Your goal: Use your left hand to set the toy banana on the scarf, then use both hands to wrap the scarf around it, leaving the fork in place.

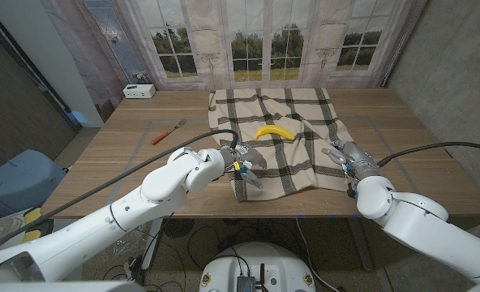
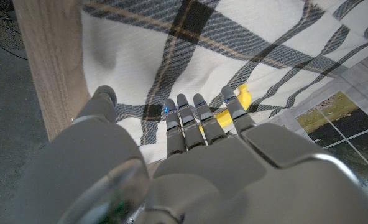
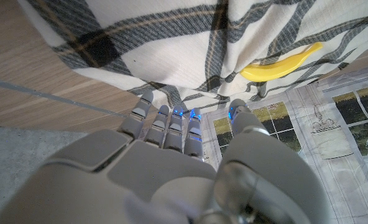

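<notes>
Lying on the checked scarf (image 1: pixel 276 138) near its middle, the yellow toy banana (image 1: pixel 274 131) curves with both ends toward the near side of the bench (image 1: pixel 410 122). The scarf is spread over the wooden bench, its far edge close to the window backdrop and its near edge reaching toward the bench's front.

The left robot hand (image 1: pixel 246 162) sits over the scarf's near left corner, fingers (image 2: pixel 187 118) stretched out side by side above the cloth with the thumb set apart; it holds nothing that can be seen, and the banana's tip (image 2: pixel 243 99) shows just past its fingertips in the left wrist view.

The right robot hand (image 1: pixel 343 156) is at the scarf's near right edge, fingers (image 3: pixel 171 124) extended and slightly apart, reaching toward the cloth's hem; whether they touch it cannot be told. The banana (image 3: pixel 283 63) lies well beyond them.

A fork with an orange handle (image 1: pixel 167 132) rests on the bare bench to the left of the scarf, apart from it. A small white box (image 1: pixel 139 91) stands at the far left corner.
</notes>
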### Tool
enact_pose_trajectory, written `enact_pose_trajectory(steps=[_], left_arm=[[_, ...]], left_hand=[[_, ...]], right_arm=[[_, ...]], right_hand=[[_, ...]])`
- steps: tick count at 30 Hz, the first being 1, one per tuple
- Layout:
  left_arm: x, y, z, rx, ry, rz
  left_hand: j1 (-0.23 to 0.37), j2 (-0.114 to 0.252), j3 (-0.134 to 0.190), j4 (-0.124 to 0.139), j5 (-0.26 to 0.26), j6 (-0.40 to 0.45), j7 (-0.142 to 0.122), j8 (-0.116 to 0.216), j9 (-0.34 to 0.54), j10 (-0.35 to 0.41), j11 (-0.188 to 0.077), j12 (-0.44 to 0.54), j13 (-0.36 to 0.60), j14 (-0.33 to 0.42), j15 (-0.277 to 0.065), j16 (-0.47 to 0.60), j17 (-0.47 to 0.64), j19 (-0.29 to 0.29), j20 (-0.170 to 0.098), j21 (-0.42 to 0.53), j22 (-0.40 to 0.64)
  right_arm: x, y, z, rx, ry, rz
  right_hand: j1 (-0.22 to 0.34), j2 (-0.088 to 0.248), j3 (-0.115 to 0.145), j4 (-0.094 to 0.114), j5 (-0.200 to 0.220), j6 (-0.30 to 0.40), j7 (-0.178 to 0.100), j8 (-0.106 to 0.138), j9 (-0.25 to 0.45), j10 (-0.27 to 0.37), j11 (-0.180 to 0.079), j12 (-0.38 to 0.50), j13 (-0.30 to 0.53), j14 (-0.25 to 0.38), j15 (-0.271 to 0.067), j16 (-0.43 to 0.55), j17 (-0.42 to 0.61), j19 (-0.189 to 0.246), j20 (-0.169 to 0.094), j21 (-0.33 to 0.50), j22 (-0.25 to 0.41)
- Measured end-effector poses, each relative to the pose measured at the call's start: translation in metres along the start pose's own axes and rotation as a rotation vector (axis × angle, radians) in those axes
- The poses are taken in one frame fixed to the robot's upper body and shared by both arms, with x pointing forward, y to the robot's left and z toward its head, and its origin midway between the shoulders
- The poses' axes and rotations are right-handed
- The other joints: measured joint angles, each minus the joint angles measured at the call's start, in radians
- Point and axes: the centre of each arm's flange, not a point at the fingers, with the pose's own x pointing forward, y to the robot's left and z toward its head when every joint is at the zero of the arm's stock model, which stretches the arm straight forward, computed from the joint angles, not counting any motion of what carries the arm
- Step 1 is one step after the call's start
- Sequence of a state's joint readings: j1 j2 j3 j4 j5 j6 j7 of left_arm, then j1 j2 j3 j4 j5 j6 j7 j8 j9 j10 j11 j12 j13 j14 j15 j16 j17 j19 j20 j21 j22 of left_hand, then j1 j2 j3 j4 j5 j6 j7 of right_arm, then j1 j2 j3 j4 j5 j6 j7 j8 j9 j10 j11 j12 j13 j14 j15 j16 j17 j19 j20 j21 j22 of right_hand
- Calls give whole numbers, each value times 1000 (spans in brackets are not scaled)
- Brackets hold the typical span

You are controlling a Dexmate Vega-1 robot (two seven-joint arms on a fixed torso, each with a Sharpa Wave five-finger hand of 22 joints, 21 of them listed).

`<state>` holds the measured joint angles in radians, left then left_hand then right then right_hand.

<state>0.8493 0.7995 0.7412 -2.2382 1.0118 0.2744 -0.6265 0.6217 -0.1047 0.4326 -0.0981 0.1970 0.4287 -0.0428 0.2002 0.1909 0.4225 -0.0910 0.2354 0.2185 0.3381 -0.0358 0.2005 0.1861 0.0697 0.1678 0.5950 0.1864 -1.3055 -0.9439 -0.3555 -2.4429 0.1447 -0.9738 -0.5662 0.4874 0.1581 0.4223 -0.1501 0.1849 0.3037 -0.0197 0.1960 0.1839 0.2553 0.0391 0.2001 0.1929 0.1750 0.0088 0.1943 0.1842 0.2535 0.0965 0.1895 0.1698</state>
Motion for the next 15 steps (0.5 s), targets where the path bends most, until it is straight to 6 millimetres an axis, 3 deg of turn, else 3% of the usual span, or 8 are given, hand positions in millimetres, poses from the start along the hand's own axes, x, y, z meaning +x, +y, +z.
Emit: enact_pose_trajectory(steps=[15], left_arm=[[6,-11,18,74,-81,-38]], left_hand=[[9,9,-7,-7,0,7,7,0,0,9,-2,0,1,0,0,0,0,4,-4,-4,0]], right_arm=[[2,4,6,15,-13,5]], right_hand=[[4,4,-4,4,0,0,0,0,0,0,0,0,0,0,0,0,0,0,0,0,0]])
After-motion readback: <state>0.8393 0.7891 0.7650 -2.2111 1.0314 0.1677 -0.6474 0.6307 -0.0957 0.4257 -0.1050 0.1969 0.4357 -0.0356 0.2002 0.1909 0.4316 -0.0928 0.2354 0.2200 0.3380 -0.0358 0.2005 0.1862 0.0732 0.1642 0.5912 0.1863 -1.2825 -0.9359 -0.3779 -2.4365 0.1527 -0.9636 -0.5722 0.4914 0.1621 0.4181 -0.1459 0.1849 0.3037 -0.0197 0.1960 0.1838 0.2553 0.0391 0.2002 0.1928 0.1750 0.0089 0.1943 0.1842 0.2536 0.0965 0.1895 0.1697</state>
